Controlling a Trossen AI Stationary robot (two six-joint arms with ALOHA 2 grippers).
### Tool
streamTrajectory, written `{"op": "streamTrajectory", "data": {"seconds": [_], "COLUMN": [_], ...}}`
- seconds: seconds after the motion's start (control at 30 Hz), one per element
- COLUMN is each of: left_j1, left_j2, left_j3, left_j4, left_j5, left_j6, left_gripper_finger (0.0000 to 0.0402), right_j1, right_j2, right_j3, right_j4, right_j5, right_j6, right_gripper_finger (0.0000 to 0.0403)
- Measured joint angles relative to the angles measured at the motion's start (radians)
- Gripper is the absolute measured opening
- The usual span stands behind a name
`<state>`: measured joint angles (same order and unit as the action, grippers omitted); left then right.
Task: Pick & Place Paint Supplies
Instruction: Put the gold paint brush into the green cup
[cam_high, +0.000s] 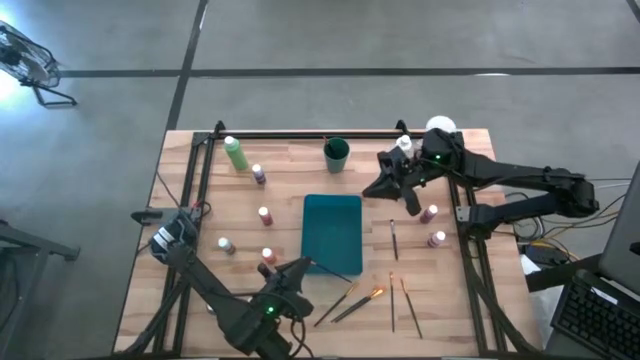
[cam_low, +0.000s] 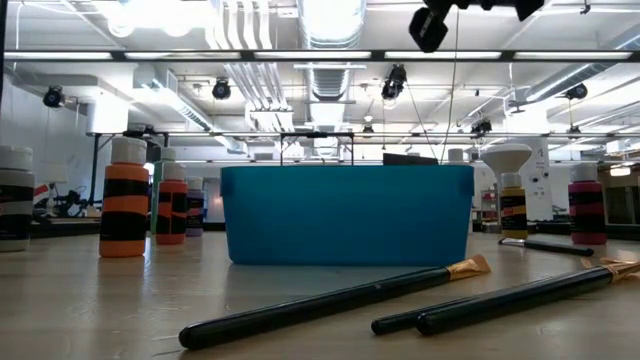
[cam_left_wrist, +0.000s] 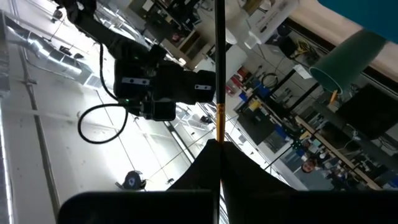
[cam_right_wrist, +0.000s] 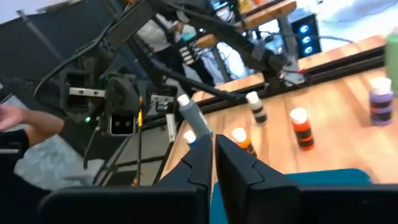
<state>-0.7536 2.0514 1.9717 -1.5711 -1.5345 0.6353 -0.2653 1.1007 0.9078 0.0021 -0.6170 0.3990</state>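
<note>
My left gripper (cam_high: 303, 266) hovers near the table's front, left of the teal tray (cam_high: 332, 215), shut on a thin dark brush (cam_left_wrist: 219, 56) that sticks out past its fingertips. My right gripper (cam_high: 370, 191) hangs shut and holding nothing above the far right of the table, beside a dark green cup (cam_high: 336, 152). A light-green bottle (cam_high: 236, 153) and small white-capped bottles (cam_high: 265, 215) stand on the wood left of the tray. Two more bottles (cam_high: 429, 213) stand right of it. Several brushes (cam_high: 365, 300) lie flat near the front edge. My left gripper pinches the brush between its two fingers at the golden ferrule end (cam_left_wrist: 218, 132). The fingers are level and the dark handle (cam_high: 335, 272) runs on from them toward the table's right, over the tray's near left corner. The brush is lifted clear of the table.
A white-domed object (cam_high: 440, 127) stands at the far right corner. Black rails (cam_high: 300, 135) frame the table's far and side edges. In the low view, three brushes (cam_low: 330, 305) lie in front of the tray wall (cam_low: 347, 215), with bottles (cam_low: 125, 200) to its left.
</note>
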Motion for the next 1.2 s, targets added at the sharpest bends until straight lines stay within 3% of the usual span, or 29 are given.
{"op": "streamTrajectory", "data": {"seconds": [0.3,0.53,0.73,1.0,1.2], "left_j1": [0.014,0.062,0.091,0.112,0.115], "left_j2": [-0.023,-0.027,-0.028,-0.029,-0.029], "left_j3": [0.000,0.000,-0.011,-0.027,-0.031], "left_j4": [0.000,0.000,0.000,0.000,0.000], "left_j5": [-0.002,-0.001,0.000,0.008,0.026], "left_j6": [-0.005,-0.003,0.012,0.017,0.017], "left_gripper_finger": [0.0001,0.0001,0.0001,0.0001,0.0001], "right_j1": [0.044,0.159,0.181,0.184,0.174], "right_j2": [0.095,0.189,0.248,0.323,0.388], "right_j3": [0.002,0.002,0.002,0.058,0.207], "right_j4": [0.045,0.177,0.214,0.222,0.027], "right_j5": [-0.121,-0.128,-0.090,-0.095,-0.116], "right_j6": [-0.004,0.018,0.052,0.044,-0.081], "right_gripper_finger": [0.0103,0.0143,0.0153,0.0133,0.0134]}}
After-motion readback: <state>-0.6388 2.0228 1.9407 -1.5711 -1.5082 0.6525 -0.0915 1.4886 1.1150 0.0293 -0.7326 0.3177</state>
